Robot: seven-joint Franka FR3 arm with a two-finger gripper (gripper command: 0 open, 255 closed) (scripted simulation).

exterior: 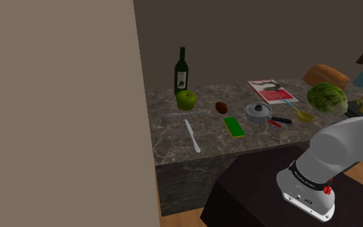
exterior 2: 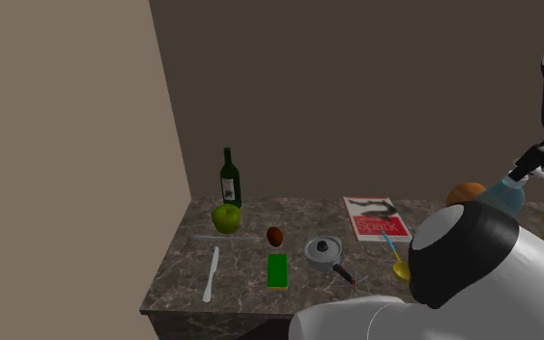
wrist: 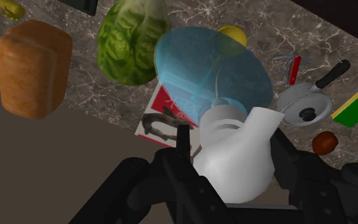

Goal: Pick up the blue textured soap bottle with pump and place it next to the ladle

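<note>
**Pump pinched, blue bottle hanging from my fingers**

Reading the second exterior view from its left, a plain tan wall (exterior 2: 67, 145) closes off the marbled counter (exterior 2: 178, 280). Close to it, at the back, a dark green wine bottle (exterior 2: 229, 180) stands upright with a green apple (exterior 2: 226, 217) just in front of it. A pale knife (exterior 2: 211, 273) lies toward the front edge.

Next comes a small brown round thing (exterior 2: 274, 236), and in front of it a flat green block (exterior 2: 277, 269). Then there is a lidded grey pot (exterior 2: 324, 251), its black handle pointing toward the front. Behind it and to the right lies a red and white magazine (exterior 2: 376, 218). The ladle (exterior 2: 400, 270), with a yellow bowl and a blue handle, lies just in front of the magazine, partly hidden by my white arm (exterior 2: 468, 256). Further right sits an orange-brown loaf (exterior 2: 466, 191).

At the far right is the soap bottle (exterior 2: 503, 196), translucent blue and tilted, beside the loaf and apart from the ladle. In the wrist view my gripper (wrist: 231, 153) is closed on its white pump (wrist: 234, 137), with my black fingers (wrist: 181, 153) pressing it from both sides. The blue body points away from me over the magazine, between a green lettuce (wrist: 133, 41) and the pot. I cannot tell whether its base touches the counter.
</note>
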